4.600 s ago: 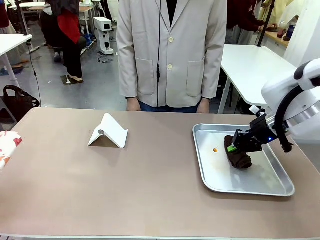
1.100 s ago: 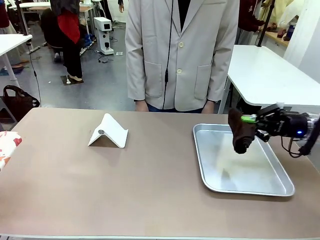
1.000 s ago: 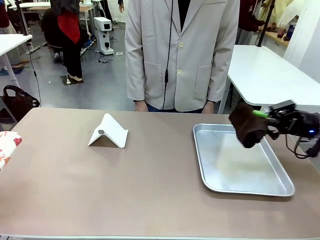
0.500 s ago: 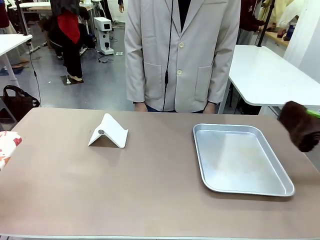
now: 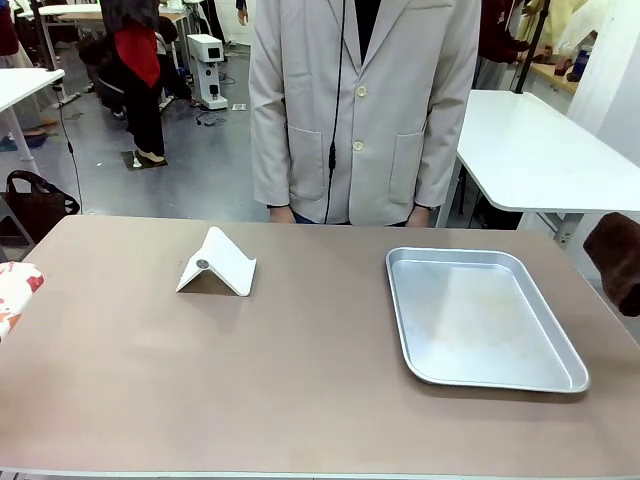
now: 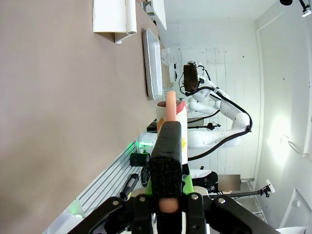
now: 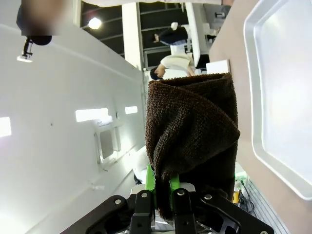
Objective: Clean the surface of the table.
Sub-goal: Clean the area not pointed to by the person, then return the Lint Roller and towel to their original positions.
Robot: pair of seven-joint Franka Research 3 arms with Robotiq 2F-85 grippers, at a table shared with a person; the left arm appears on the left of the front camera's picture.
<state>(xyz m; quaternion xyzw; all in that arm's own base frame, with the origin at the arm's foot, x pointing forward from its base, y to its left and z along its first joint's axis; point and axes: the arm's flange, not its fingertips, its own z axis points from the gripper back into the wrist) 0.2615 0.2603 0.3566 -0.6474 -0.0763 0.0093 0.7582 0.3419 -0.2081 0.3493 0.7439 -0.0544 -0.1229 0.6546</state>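
Table [image 5: 200, 380] spanned front view, tray [image 5: 480, 380] on its right half | R gripper [image 7: 163, 192] pinched brown cloth [image 7: 192, 131] past table's right edge | L gripper [image 6: 167, 183] clamped black block [image 6: 166, 146]

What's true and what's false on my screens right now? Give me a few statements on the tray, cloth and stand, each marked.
1. Nothing lies in the tray. True.
2. The right gripper is shut on a brown cloth. True.
3. The cloth lies in the tray. False: it hangs from the gripper, off to the tray's right and clear of it.
4. The white stand sits on the table to the right of the tray. False: it sits on the table to the tray's left, nearer the far edge.
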